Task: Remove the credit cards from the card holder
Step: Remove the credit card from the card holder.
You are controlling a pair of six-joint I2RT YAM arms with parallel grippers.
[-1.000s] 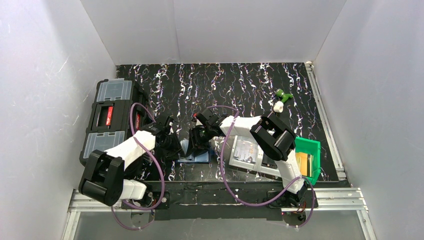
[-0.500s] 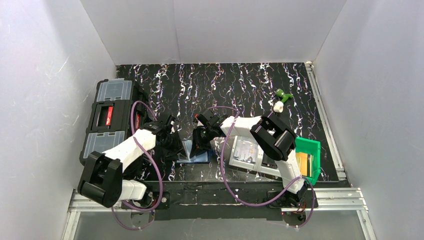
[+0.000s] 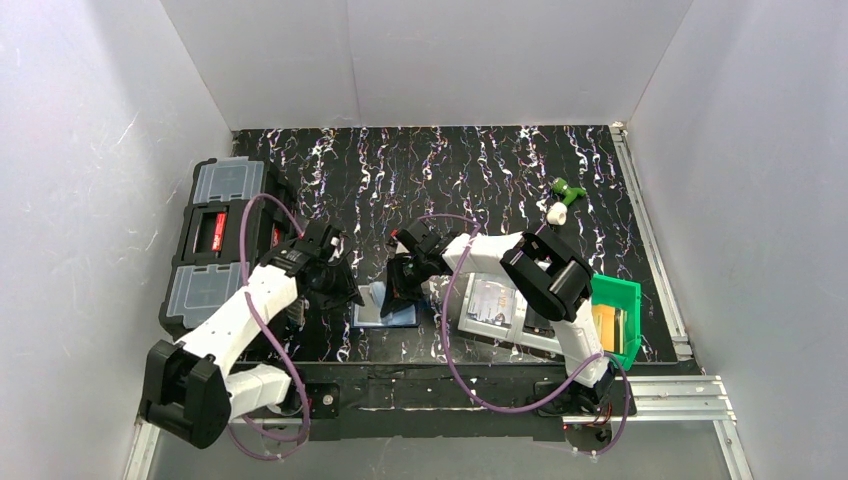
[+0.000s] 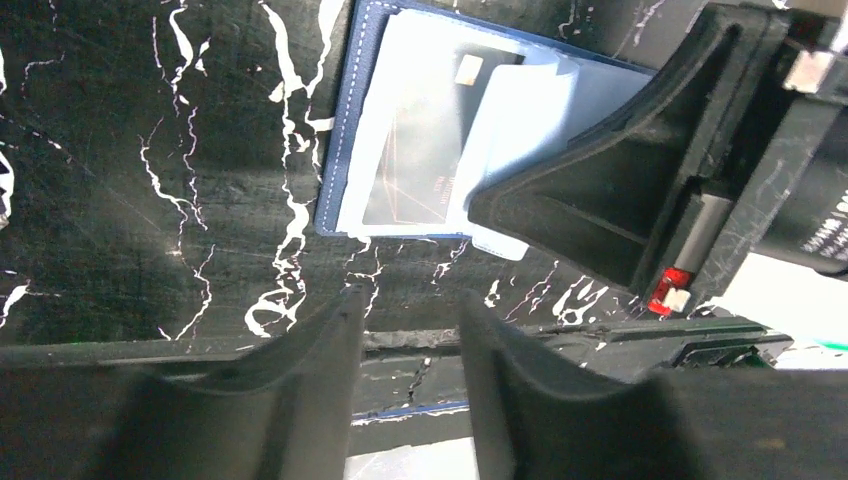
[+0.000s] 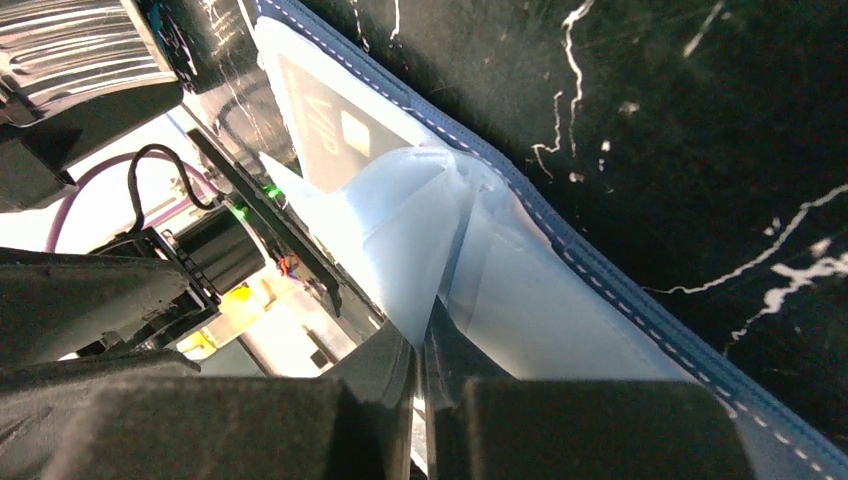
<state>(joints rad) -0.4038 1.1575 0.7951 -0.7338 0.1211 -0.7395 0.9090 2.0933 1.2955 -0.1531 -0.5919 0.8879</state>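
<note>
Card holder lies open on desk, beneath right end effector, which is clamped on its plastic sleeve. Credit card inside points lengthwise toward left end effector: parted, empty, just short.

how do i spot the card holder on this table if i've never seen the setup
Look at the middle of the near edge of the black marbled table. The card holder lies open there, a sleeve pinched by the right gripper. It is the only navy case, with pale blue clear sleeves.
</note>
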